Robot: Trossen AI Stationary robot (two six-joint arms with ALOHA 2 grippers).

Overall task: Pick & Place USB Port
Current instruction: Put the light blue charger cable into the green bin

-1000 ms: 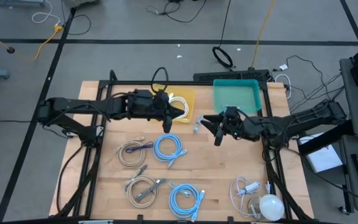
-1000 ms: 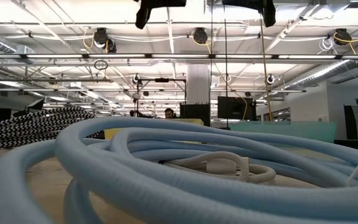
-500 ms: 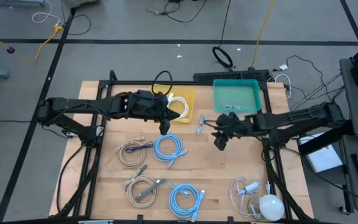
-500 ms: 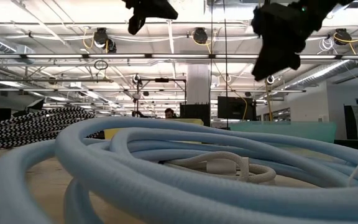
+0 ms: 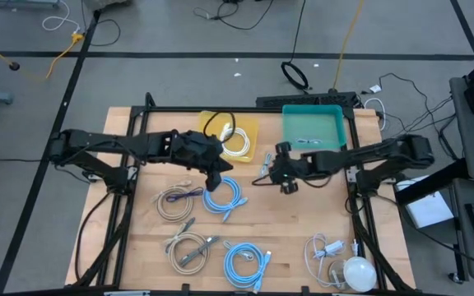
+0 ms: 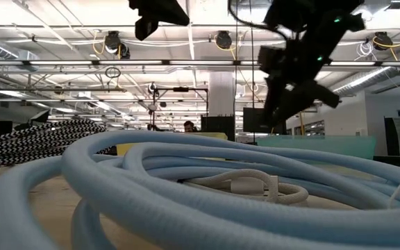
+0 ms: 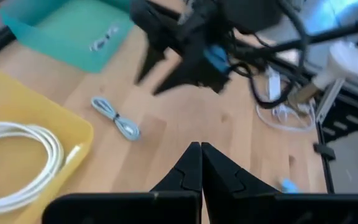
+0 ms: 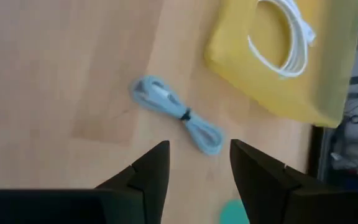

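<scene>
Hovering with open jaws, the right gripper (image 8: pixel 194 165) has not yet grasped the bundled cable (image 8: pixel 176 113) at its 12 o'clock; the left gripper (image 7: pixel 201 163) is closed, empty.

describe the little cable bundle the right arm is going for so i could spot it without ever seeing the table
Start at the two trays on the far side of the wooden table: the yellow tray and the teal tray. On the bare wood in front of the gap between them lies a small pale blue cable bundle, just ahead of the right gripper. Unlike the open coiled loops nearer the front, it is short, folded and tied at its middle.
</scene>
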